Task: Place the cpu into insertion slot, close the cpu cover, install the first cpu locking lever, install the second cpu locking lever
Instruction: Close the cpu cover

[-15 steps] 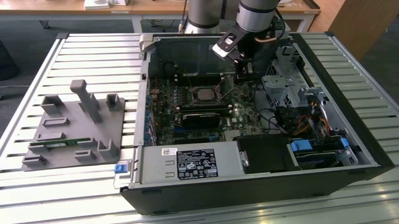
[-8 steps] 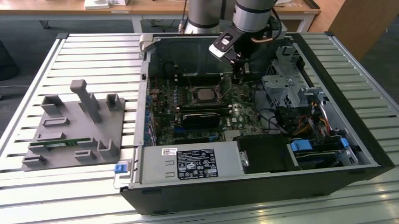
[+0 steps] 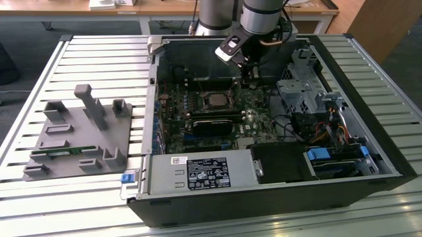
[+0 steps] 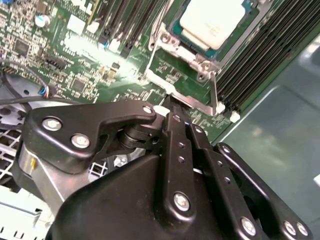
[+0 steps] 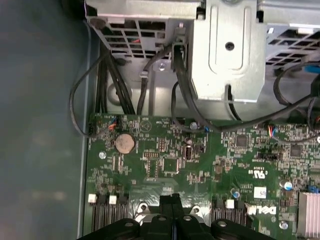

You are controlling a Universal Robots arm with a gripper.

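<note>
A slatted metal desk [image 3: 99, 54] carries an open computer case [image 3: 277, 202], with a grey fixture tray [image 3: 79, 133] well apart on the exterior view's left. In the exterior view the arm's wrist covers only a small area at the motherboard's top edge, and the gripper [image 3: 249, 81] is a small dark shape there. The gripper's own black linkage blocks the near half of the second wrist view, so the board under it is hidden. The cpu [image 4: 212, 20] is cut off by that picture's edge.

In both wrist views the jaws are pressed together [image 5: 172, 199] with nothing seen between them. Their tips [image 4: 173, 102] stand just beside a thin silver locking lever [image 4: 214, 90] at the socket's corner. They may be touching its bar, but contact cannot be told.

The cpu lies flat in the insertion slot [image 3: 201, 101], near the jaws but apart from them. Its top is dull, pale silver, with a dark edge around it. The cpu cover [image 4: 175, 45] appears to lie down around it as a silver frame. Long black memory slots [image 4: 260, 55] run beside the socket.
</note>
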